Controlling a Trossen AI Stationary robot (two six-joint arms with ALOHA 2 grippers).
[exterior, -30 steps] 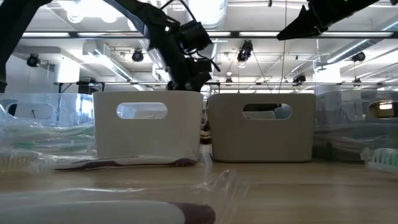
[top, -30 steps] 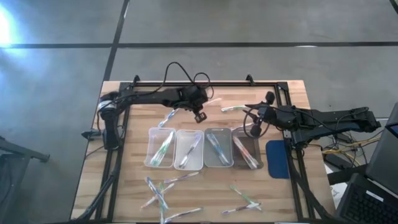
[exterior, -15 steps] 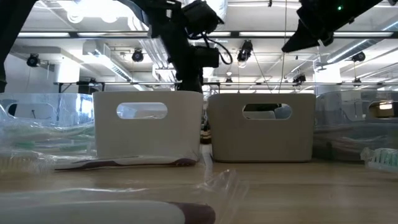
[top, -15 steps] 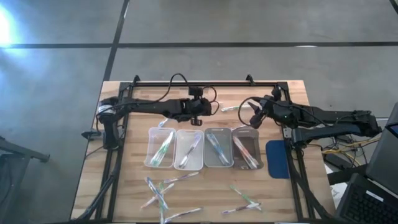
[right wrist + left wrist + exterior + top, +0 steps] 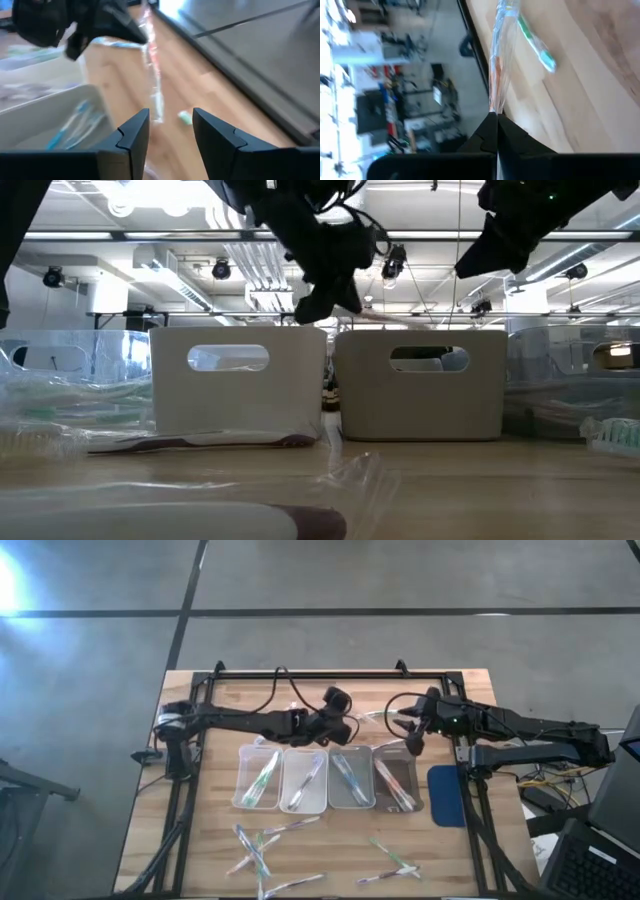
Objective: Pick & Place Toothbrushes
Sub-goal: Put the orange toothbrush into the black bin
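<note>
My left gripper [image 5: 346, 731] is shut on a clear-wrapped toothbrush [image 5: 500, 60] with a red-orange accent. It hovers above the far ends of the middle trays [image 5: 349, 753]. My right gripper [image 5: 170, 131] is open and touches nothing; it hangs above the far end of the rightmost tray [image 5: 397, 752], facing the left gripper [image 5: 100, 25]. A green toothbrush [image 5: 536, 42] lies flat on the wood near the far edge. More toothbrushes [image 5: 262, 843] lie scattered along the near edge, and each tray holds some. My left gripper pinches the wrapped toothbrush by one end [image 5: 493, 109] between its two shut fingertips. The fingers lie along it. The toothbrush [image 5: 372, 311] is lifted clear of the table and sticks out past the fingertips toward the right arm.
Four trays stand side by side mid-table [image 5: 258, 755]. A blue pad [image 5: 447, 796] lies at the right edge. A black frame rail [image 5: 330, 673] runs along the far edge. Loose toothbrushes [image 5: 392, 862] lie near the front right. Cables loop over both arms.
My left gripper has moved up and a little toward the table's right, still by the far ends of the middle trays, and has turned about, carrying a toothbrush clear of the table. My right gripper has come down a little and opened a bit wider.
</note>
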